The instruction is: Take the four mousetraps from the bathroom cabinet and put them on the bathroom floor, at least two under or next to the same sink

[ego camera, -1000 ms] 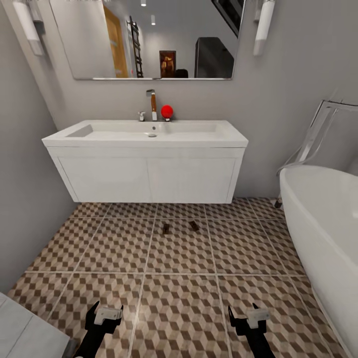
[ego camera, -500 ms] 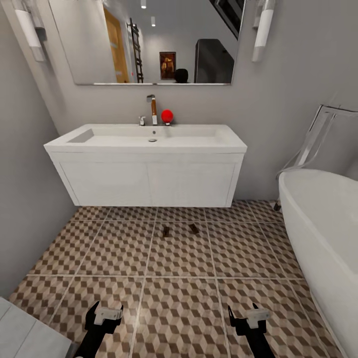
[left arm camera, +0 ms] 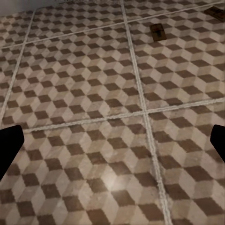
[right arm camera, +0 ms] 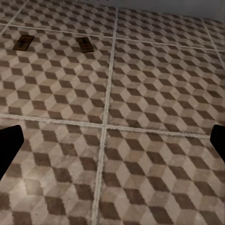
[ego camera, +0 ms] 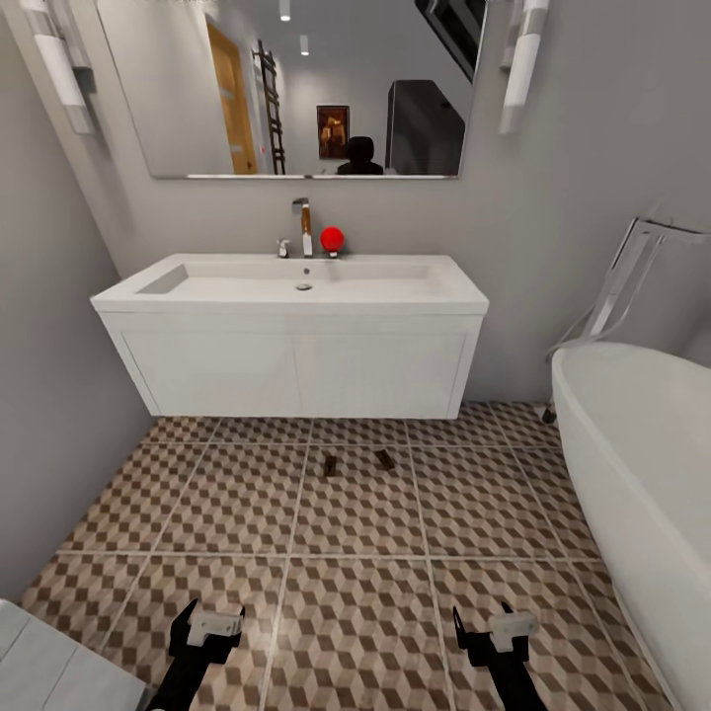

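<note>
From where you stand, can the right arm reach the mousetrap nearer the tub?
Probably not yet. The right gripper hangs open low and near, while that mousetrap lies well ahead by the sink cabinet. Bare floor lies between, nothing blocking.

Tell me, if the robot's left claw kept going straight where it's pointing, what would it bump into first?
Probably the bare tiled floor. The left claw is open, empty and aimed down at the tiles. The nearer mousetrap lies farther ahead, off to one side, so the claw would likely miss it, though depth is hard to judge.

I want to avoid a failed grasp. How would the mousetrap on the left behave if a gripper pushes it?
The left mousetrap lies flat on the bathroom floor, so it would probably slide, not roll or tip. It looks thin, rigid and likely light; pinching it off smooth tile may be awkward.
</note>
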Robot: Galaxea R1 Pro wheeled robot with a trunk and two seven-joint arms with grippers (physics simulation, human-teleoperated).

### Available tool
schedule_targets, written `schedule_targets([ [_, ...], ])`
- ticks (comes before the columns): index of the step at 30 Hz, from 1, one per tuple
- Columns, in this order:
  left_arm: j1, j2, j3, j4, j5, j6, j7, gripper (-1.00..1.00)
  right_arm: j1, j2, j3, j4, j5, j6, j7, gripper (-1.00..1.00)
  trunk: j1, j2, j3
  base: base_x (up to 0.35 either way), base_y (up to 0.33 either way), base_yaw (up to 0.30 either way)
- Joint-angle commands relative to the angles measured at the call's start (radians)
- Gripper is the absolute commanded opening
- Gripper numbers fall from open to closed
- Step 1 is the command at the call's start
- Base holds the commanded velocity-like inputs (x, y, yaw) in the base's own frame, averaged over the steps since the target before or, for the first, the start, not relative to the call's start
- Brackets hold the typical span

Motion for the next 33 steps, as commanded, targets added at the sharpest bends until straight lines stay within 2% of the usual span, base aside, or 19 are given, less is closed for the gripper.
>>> schedule_targets([
  [1, -0.001, -0.001, -0.009, 0.003, -0.002, -0.004, 0.009, 1.0, -0.001, 0.0, 0.004, 0.001, 0.006, -0.002, -0.007, 1.0, -0.004, 0.007, 0.002, 0.0, 0.0, 0.0],
  [33, -0.001, -0.001, -0.009, 0.003, -0.002, -0.003, 0.009, 1.0, -0.001, 0.0, 0.004, 0.001, 0.006, -0.002, -0.007, 1.0, -0.127, 0.231, 0.103, 0.0, 0.0, 0.0],
])
